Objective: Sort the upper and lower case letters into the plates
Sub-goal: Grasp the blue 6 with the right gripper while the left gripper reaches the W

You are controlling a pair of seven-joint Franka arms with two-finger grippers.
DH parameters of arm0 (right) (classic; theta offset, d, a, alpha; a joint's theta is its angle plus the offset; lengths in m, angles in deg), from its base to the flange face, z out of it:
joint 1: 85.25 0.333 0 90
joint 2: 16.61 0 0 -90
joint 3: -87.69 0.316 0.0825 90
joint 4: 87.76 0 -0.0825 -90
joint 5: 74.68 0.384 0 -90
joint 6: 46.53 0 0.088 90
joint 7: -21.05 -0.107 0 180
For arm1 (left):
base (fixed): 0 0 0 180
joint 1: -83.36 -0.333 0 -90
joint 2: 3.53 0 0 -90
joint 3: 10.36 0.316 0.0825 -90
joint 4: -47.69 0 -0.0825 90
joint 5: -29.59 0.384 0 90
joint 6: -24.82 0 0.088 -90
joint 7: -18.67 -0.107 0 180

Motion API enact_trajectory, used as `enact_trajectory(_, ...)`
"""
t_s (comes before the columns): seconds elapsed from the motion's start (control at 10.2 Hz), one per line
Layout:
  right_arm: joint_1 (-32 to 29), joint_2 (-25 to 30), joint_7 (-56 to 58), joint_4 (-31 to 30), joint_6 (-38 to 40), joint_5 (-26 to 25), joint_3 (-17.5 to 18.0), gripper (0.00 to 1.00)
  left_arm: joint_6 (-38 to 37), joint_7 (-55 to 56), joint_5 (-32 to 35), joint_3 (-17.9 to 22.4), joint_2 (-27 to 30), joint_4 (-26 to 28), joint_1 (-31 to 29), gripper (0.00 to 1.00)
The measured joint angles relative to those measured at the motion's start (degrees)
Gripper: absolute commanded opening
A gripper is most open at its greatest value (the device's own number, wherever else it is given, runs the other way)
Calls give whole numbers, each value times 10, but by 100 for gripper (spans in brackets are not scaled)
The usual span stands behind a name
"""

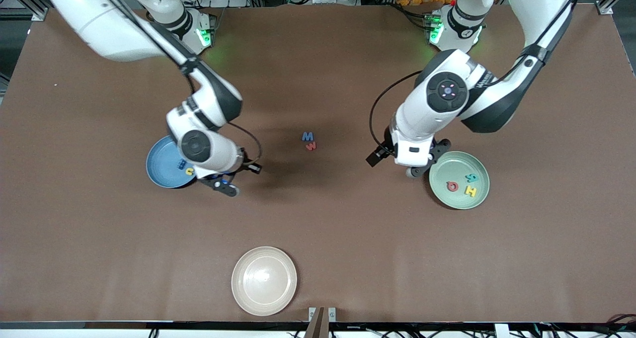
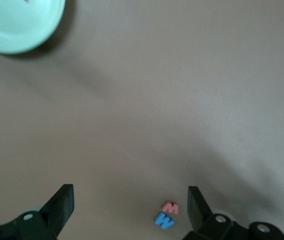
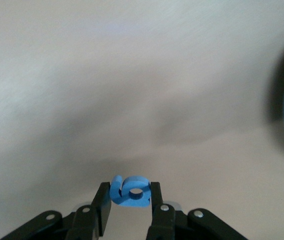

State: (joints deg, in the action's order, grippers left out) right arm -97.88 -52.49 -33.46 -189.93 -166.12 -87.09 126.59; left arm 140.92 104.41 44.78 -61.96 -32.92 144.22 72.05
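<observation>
1. Lowest in the frame, at bottom centre, sits the cream plate; nothing lies in it, and I take it to be no part of my sorting.
2. Higher up, at right of centre, my green plate holds three letters: one red, one teal, one yellow.
3. My left gripper hangs over the table at that plate's edge, fingers spread wide with nothing between them; this arm is moving.
4. At left of centre, my right gripper hovers beside the blue plate, fingers clamped on a small blue letter.
5. In the blue plate I see a yellow letter and a dark blue one; my arm hides part of the dish.
6. Mid-frame, two letters remain on the table: a blue one touching a red one.
7. My reckoning: well past halfway. The held letter needs placing, then that pair.
</observation>
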Motion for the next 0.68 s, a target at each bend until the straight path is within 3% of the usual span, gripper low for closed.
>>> enact_trajectory(0.29,-115,15,118,-3,83,0,27,0,37,119,1,15,-26,1,51,100)
enact_trajectory(0.68,-186,21,214,-38,98,-1,18,0,88,245,1,123,-46,1,195,100)
